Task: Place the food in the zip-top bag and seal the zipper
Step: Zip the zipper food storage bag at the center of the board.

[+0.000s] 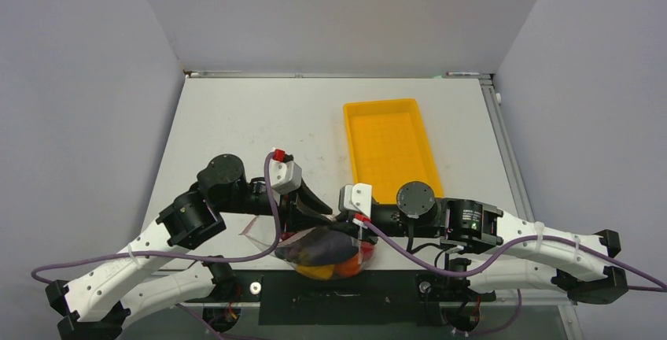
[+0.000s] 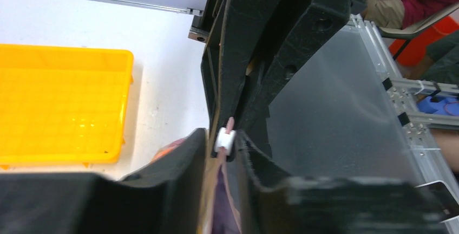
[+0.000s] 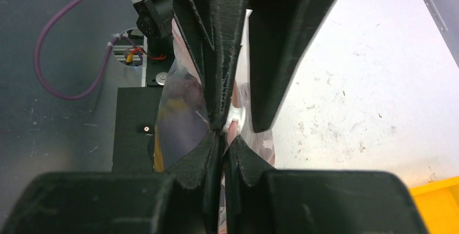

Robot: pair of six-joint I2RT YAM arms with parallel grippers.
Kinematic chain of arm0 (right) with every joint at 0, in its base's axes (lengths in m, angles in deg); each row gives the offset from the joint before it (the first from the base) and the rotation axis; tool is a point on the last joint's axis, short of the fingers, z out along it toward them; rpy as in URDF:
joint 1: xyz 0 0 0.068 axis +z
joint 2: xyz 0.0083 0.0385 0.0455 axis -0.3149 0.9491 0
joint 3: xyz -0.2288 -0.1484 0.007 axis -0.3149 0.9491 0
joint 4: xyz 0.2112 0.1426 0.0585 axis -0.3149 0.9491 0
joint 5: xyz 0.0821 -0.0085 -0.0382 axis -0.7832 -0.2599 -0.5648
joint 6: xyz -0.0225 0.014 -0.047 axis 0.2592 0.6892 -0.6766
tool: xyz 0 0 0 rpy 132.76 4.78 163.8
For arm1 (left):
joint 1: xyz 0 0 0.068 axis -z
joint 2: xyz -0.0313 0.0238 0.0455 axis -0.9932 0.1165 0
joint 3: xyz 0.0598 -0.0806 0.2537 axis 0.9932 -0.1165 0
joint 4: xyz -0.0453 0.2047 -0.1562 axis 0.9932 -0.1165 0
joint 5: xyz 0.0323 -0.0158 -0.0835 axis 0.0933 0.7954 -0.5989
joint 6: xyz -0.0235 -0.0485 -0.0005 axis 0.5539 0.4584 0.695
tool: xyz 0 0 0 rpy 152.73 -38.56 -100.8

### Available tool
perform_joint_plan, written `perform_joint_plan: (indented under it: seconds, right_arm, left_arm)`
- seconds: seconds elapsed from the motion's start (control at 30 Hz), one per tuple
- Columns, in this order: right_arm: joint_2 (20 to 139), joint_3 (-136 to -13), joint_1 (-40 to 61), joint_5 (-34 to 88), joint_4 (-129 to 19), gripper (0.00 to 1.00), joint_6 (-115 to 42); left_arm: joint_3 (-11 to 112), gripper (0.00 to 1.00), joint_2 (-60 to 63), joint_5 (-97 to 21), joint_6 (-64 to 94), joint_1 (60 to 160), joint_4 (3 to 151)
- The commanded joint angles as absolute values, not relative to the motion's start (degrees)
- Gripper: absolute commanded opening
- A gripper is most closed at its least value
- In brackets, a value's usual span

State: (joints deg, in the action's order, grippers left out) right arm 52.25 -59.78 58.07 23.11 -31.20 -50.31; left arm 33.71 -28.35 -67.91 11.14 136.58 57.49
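Observation:
The zip-top bag (image 1: 326, 255) hangs at the table's near edge with the food inside: a dark purple eggplant (image 1: 313, 247), an orange pepper (image 1: 329, 271) and a red piece (image 1: 366, 254). Both grippers meet tip to tip at its mouth. My left gripper (image 1: 318, 208) is closing on the pink zipper (image 2: 229, 123), with the white slider (image 2: 224, 140) at its fingertips (image 2: 201, 136). My right gripper (image 1: 347, 216) is shut on the same edge from the other side. In the right wrist view the gripper (image 3: 223, 136) pinches the strip beside the slider (image 3: 236, 116); the bag (image 3: 184, 98) shows purple and yellow.
The yellow tray (image 1: 381, 105) lies behind the grippers at centre right; it also shows in the left wrist view (image 2: 65, 51) and the right wrist view (image 3: 439, 207). A black base plate (image 1: 346, 302) runs under the bag. Purple cables (image 1: 236, 257) trail from both arms.

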Motion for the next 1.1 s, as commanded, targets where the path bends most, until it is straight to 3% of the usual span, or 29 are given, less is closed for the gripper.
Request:
perform_joint_plan:
  seconds: [0.0,0.1,0.2,1.07]
  right_arm:
    - [50.77,-59.49,57.64,24.13,-33.93,0.05,-49.59]
    - [50.37,-59.41,57.61,24.57,-34.19,0.05,-49.37]
    - [50.02,-59.5,57.63,24.98,-34.28,0.05,-49.23]
    - [39.26,-55.54,57.61,38.88,-42.52,0.05,-49.89]
  left_arm:
    - [33.54,0.18,-28.37,-69.78,11.42,136.66,60.37]
    - [33.55,0.06,-28.32,-69.93,11.35,136.66,59.95]
    - [33.52,0.0,-28.34,-69.86,11.18,136.66,59.45]
    - [33.38,0.0,-32.19,-61.46,6.77,136.66,46.71]
